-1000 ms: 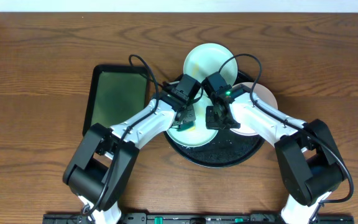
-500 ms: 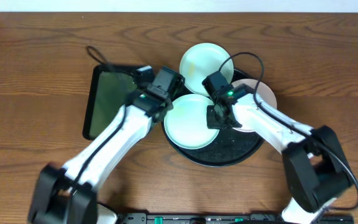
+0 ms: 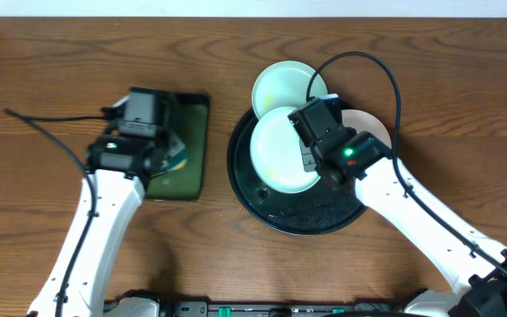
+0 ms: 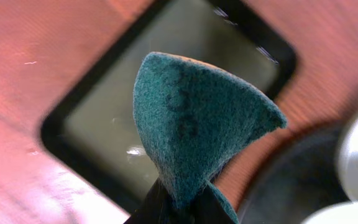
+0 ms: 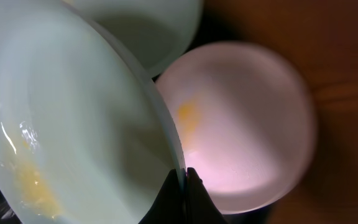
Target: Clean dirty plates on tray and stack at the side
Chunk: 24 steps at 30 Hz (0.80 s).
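1. The right gripper (image 5: 180, 182) is pinched tight on the rim of a mint plate (image 3: 278, 150), held over the round black tray (image 3: 324, 218).
2. A second mint plate (image 3: 280, 81) and a white plate (image 3: 372, 123) lie just beside it.
3. The left gripper (image 4: 180, 199) is clamped on a green scouring pad (image 4: 197, 118) above the rectangular tray (image 3: 196, 172), well apart from the plates.

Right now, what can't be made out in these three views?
Overhead: the right arm covers much of the white plate.
Overhead: the left arm hides most of the green scouring pad.
Left wrist: the rectangular tray is blurred.
Right wrist: frame edges cut off the held mint plate; underside unseen.
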Each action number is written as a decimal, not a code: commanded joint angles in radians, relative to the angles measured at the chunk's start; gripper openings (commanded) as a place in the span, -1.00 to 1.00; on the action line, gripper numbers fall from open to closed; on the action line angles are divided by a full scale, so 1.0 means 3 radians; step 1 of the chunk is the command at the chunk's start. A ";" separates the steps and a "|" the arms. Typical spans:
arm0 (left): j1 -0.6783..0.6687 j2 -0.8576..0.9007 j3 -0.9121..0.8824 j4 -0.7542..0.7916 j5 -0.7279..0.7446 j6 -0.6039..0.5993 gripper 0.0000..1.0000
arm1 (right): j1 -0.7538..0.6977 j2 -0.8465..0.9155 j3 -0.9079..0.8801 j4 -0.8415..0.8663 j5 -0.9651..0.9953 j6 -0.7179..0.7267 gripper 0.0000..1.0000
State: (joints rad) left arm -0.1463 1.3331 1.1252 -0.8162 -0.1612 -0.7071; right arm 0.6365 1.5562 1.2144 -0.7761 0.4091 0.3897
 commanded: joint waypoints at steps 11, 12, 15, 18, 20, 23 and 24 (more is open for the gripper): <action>0.0680 -0.0023 -0.0029 -0.0149 0.0014 0.0263 -0.85 | 0.0652 -0.0076 0.0025 0.0783 0.2219 -0.2664 -0.98; 0.0688 -0.0023 -0.0029 -0.0148 0.0014 0.0275 -0.85 | 0.0702 -0.0076 0.0025 0.0889 0.2225 -0.2928 -0.98; 0.0693 -0.0023 -0.0029 -0.0149 0.0013 0.0276 -0.85 | 0.0860 -0.0076 0.0025 0.1347 0.2396 -0.3708 -0.98; 0.0693 -0.0023 -0.0029 -0.0158 0.0013 0.0285 -0.85 | 0.0951 -0.0076 0.0025 0.1943 0.2614 -0.4228 -0.98; 0.0693 -0.0023 -0.0029 -0.0168 0.0000 0.0285 -0.85 | 0.0984 -0.0076 0.0025 0.2258 0.2703 -0.4554 -0.98; 0.0693 -0.0023 -0.0029 -0.0173 -0.0014 0.0286 -0.85 | 0.1005 -0.0076 0.0025 0.2478 0.2721 -0.4799 -0.98; 0.0693 -0.0023 -0.0029 -0.0173 -0.0014 0.0286 -0.85 | 0.1005 -0.0076 0.0025 0.2505 0.2717 -0.4805 -0.98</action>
State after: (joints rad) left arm 0.0563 1.3331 1.1221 -0.8646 -0.1558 -0.6319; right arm 0.9325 1.5524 1.2118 -0.0463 1.1572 -0.8833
